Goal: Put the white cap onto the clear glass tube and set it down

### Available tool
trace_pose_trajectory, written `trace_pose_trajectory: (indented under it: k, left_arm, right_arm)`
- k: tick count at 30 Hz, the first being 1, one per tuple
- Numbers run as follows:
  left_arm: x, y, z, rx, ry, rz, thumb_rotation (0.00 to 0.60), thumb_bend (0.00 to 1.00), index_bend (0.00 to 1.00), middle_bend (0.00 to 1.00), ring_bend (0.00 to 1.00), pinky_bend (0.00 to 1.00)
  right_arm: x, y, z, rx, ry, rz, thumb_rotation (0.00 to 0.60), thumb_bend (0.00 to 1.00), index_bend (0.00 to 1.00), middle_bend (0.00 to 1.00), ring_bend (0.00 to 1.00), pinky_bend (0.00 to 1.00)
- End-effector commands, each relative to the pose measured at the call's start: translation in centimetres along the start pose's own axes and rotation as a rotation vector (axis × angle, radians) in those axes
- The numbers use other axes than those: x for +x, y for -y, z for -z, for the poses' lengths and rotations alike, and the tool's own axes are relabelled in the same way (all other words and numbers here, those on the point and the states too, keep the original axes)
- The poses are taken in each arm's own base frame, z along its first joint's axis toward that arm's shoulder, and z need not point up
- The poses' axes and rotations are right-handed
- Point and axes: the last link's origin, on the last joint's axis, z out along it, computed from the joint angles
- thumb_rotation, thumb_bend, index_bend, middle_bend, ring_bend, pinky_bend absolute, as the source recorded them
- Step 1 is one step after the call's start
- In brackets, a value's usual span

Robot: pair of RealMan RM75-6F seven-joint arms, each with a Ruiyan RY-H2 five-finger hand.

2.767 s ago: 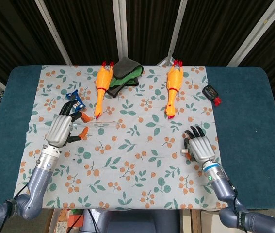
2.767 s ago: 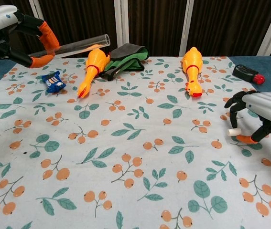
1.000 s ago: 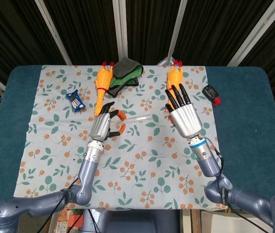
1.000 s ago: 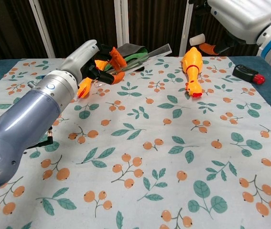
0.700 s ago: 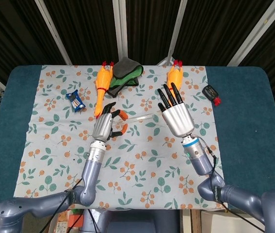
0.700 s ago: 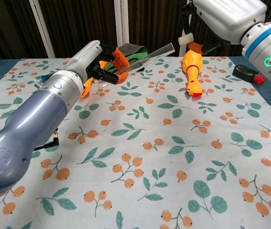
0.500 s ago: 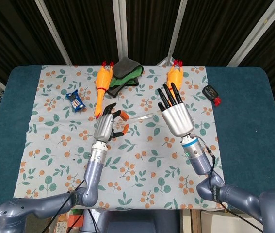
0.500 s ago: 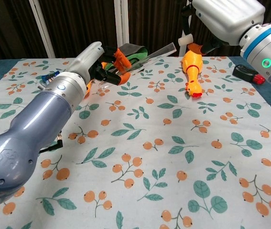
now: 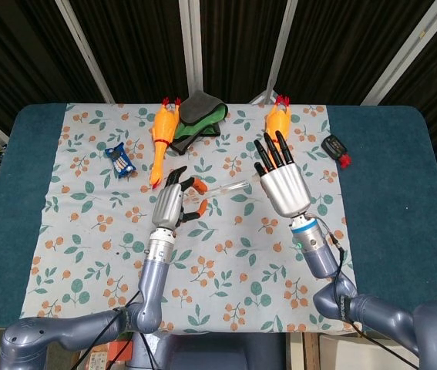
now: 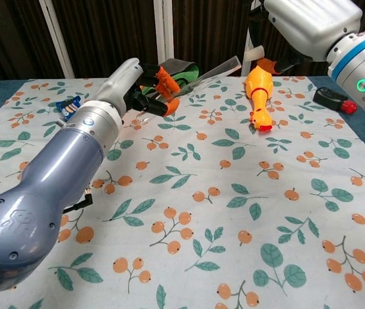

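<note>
Clear glass tube point(image 10: 203, 72) is hanging above the tabletop point(image 9: 388, 193), slanting up toward the right hand point(image 9: 284, 185); left hand point(image 9: 170, 204) is gripping its lower end between orange-tipped fingers point(image 10: 164, 82). White cap point(image 10: 255, 50) is sitting at the tube's open end, pinched under the right hand; whether it is touching the rim, cannot tell. Risks, as judged: cap is approaching off-axis and could jam or slip free; pushing hard could lever the thin tube out of the left grip, dropping it near the rubber chicken point(image 10: 258, 93).
</note>
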Motion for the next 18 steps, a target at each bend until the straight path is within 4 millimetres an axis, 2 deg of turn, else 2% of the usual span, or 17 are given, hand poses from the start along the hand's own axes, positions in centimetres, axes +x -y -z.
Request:
trace_pose_trajectory:
  k: [1, 18]
  left_arm:
    - [0.06, 0.08, -0.04, 0.006, -0.005, 0.0, 0.6, 0.73, 0.61, 0.63, 0.08, 0.0]
    - [-0.15, 0.14, -0.3, 0.022, -0.009, 0.006, 0.6, 0.73, 0.61, 0.63, 0.09, 0.0]
  right_arm:
    - [-0.01, 0.0, 0.04, -0.001, 0.002, 0.0, 0.6, 0.39, 0.67, 0.2, 0.04, 0.03]
    - [-0.21, 0.34, 0.05, 0.003, 0.009, -0.003, 0.6, 0.39, 0.67, 0.2, 0.04, 0.03]
